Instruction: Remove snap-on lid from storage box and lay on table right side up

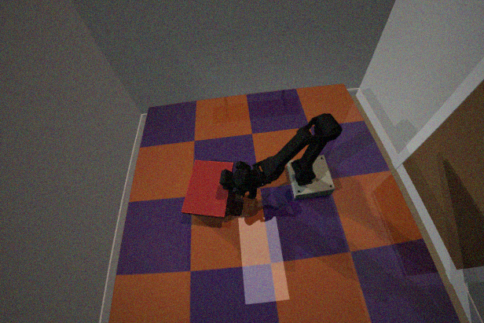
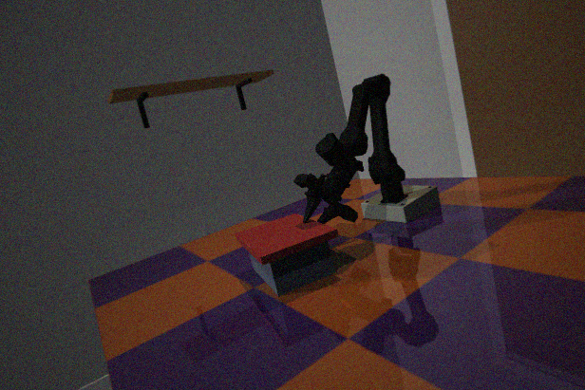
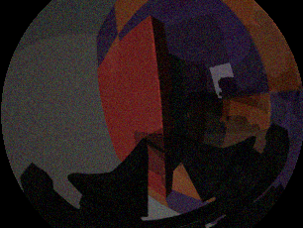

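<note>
The red lid [image 1: 206,189] [image 2: 282,236] [image 3: 131,94] lies flat, red face up, on top of the grey-blue storage box [image 2: 304,269]. The lid's rim overhangs the box walls in the exterior view, and no gap shows between them. My gripper [image 2: 314,223] [image 3: 159,139] is open around the lid's edge on the side facing the arm's base. One fingertip is over the lid's top face and the other is at the outer side of its rim. The far finger's exact place is dark and hard to see. In the top view the gripper body hides the fingertips.
The arm's pale base block [image 1: 324,184] [image 2: 385,212] stands on the orange and purple checkered table [image 1: 165,231] [image 2: 228,331], on the side of the box where the gripper is. A wooden shelf [image 2: 190,86] hangs on the grey wall behind, well above the table.
</note>
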Controlling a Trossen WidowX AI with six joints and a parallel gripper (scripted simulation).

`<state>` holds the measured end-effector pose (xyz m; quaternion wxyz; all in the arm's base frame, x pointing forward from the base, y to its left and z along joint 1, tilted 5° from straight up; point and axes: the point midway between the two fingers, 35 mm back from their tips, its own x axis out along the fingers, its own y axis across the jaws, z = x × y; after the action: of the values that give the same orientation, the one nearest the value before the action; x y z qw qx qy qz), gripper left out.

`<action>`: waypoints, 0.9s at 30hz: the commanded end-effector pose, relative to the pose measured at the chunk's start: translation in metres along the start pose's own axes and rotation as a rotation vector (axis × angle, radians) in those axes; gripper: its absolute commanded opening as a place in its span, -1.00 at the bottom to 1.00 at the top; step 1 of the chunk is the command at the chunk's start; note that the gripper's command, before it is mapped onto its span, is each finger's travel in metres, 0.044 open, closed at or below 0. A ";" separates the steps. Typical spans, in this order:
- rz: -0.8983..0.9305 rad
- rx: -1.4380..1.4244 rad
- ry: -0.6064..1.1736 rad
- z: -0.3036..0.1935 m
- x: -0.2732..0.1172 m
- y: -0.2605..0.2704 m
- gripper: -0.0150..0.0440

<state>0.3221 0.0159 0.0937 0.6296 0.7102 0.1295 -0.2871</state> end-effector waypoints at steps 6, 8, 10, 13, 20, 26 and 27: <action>0.000 0.000 0.000 0.000 -0.001 0.001 -0.49; 0.000 0.000 0.000 0.000 -0.001 0.001 -0.49; 0.000 0.000 0.000 0.000 -0.001 0.001 -0.49; 0.000 0.000 0.000 0.000 -0.002 0.001 -0.49; 0.000 0.000 0.000 0.001 -0.003 0.002 -0.49; 0.000 0.000 0.000 0.001 -0.004 0.003 -0.49; 0.000 0.000 0.000 0.001 -0.005 0.003 -0.49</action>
<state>0.3202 0.0156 0.0965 0.6296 0.7097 0.1306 -0.2878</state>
